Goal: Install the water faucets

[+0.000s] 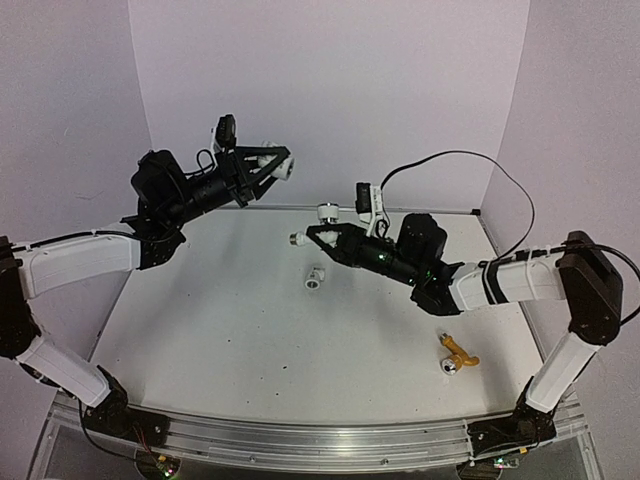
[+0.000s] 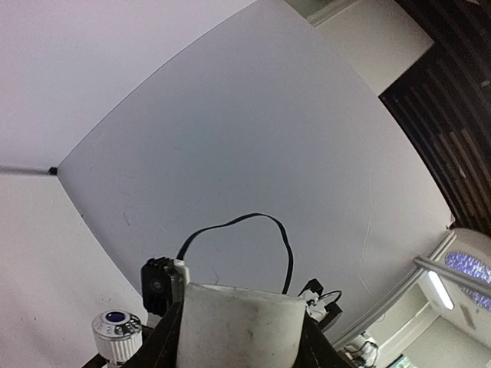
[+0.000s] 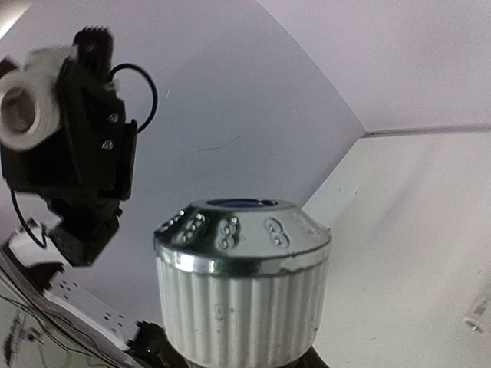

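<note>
Right wrist: white faucet (image 3: 242, 284), base cropped.

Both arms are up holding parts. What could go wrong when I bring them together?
1. The white fitting in the left gripper sits off to one side of the white faucet in the right gripper, so they may meet crooked and jam.
2. Both parts hang in mid-air; a slip would likely drop one near the second fitting on the table.
</note>
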{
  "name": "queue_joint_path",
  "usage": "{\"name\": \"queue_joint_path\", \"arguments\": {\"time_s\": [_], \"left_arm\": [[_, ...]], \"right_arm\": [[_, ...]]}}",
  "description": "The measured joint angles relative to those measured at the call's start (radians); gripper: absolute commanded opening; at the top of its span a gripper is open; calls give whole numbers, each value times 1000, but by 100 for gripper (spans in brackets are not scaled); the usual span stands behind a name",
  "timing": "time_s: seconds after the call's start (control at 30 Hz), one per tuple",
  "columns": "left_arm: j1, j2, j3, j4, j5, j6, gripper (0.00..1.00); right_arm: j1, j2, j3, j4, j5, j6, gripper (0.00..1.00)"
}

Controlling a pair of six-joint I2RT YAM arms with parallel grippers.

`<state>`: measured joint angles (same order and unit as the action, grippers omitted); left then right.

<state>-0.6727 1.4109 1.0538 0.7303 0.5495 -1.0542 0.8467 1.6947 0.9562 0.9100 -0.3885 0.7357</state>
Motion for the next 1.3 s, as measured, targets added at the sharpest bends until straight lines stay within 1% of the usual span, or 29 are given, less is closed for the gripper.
{"name": "queue_joint_path", "arguments": {"time_s": [0.03,0.07,0.1,0.17,0.2,0.23,0.27,0.3,0.4,0.43,0.5,0.57,0.63,0.73,0.93,1.13,1.3], "left_arm": [[5,0,0,-2,0,-11,0],[24,0,0,-18,8,-58,0],[42,2,0,-27,18,-103,0],[85,21,6,-45,67,-219,0],[96,32,10,-48,82,-253,0],[116,71,32,-51,126,-339,0],[119,97,42,-51,156,-388,0],[120,114,48,-50,184,-423,0],[113,151,52,-58,281,-547,0],[111,153,52,-59,292,-563,0],[103,151,52,-50,346,-647,0],[94,150,52,-47,371,-691,0],[85,150,52,-45,381,-727,0],[77,150,52,-44,382,-760,0],[71,150,53,-41,359,-785,0],[61,150,55,-38,340,-792,0],[63,152,58,-42,309,-787,0]], "right_arm": [[0,-2,-3,-1,-1,-11,0],[-3,-27,-34,-10,-11,-106,0],[-5,-35,-41,-11,-13,-124,0],[-15,-97,-72,-55,-49,-329,0],[-19,-114,-73,-68,-60,-384,0],[-30,-155,-67,-98,-94,-530,0],[-38,-177,-56,-114,-119,-621,0],[-43,-186,-44,-128,-137,-669,0],[-64,-195,61,-174,-213,-906,0],[-66,-194,79,-179,-225,-943,0],[-72,-194,137,-201,-269,-1071,0],[-73,-188,172,-215,-299,-1144,0],[-73,-177,194,-221,-322,-1189,0],[-73,-156,198,-220,-346,-1210,0],[-73,-129,198,-218,-355,-1214,0],[-71,-128,198,-216,-337,-1213,0],[-58,-121,199,-211,-283,-1203,0]]}}
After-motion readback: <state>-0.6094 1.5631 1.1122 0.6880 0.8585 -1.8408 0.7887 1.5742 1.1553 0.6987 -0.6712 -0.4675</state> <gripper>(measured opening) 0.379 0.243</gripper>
